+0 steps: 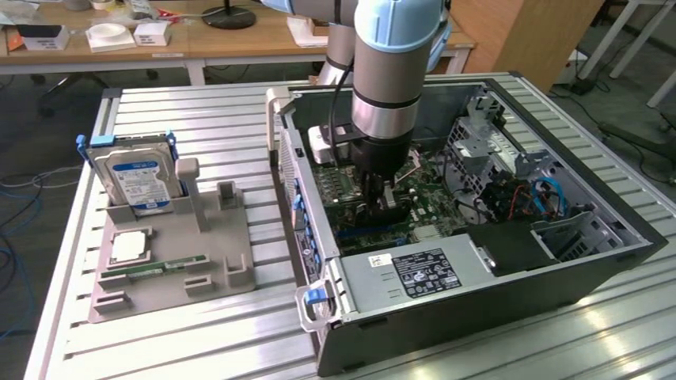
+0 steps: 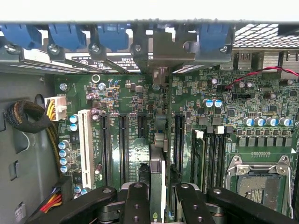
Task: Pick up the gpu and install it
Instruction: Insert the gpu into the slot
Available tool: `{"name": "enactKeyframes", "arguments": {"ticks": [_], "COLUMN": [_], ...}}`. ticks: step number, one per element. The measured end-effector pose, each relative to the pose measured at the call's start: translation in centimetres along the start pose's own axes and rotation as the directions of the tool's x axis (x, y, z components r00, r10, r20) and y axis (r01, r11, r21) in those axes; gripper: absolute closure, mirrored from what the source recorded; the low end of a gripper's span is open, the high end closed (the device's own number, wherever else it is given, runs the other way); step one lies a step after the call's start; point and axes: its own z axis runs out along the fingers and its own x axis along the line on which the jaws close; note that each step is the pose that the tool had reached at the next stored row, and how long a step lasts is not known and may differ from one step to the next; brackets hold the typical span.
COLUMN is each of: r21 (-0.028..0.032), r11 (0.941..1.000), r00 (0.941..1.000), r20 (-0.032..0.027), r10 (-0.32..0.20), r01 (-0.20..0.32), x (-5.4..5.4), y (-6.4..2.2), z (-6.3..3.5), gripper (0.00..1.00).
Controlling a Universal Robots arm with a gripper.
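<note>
My gripper (image 2: 159, 207) is clamped on the gpu (image 2: 157, 172), which stands edge-on between my fingers (image 2: 135, 200), low over the motherboard (image 2: 233, 107) inside the computer case (image 1: 444, 317). I judge this the install step. It calls for the card's edge square over its slot, bracket toward the blue latches (image 2: 67, 35) beyond.

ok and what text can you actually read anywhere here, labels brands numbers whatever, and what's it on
Nothing reads clearly enough to quote.
Blue label on the hard drive: print too small.
Black label on the power supply: white print, blurred.
Sticker by the case's slot brackets: too small.
Motherboard markings: too small.
gpu, seen edge-on: no print visible.
</note>
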Motion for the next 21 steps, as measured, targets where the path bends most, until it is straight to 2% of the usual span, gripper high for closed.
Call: {"name": "enactKeyframes", "arguments": {"ticks": [21], "r21": [0.0], "r11": [1.0], "r00": [1.0], "r20": [0.0001], "r10": [0.0], "r01": [0.0], "x": [0.0], "y": [0.02], "z": [0.28], "gripper": [0.74]}}
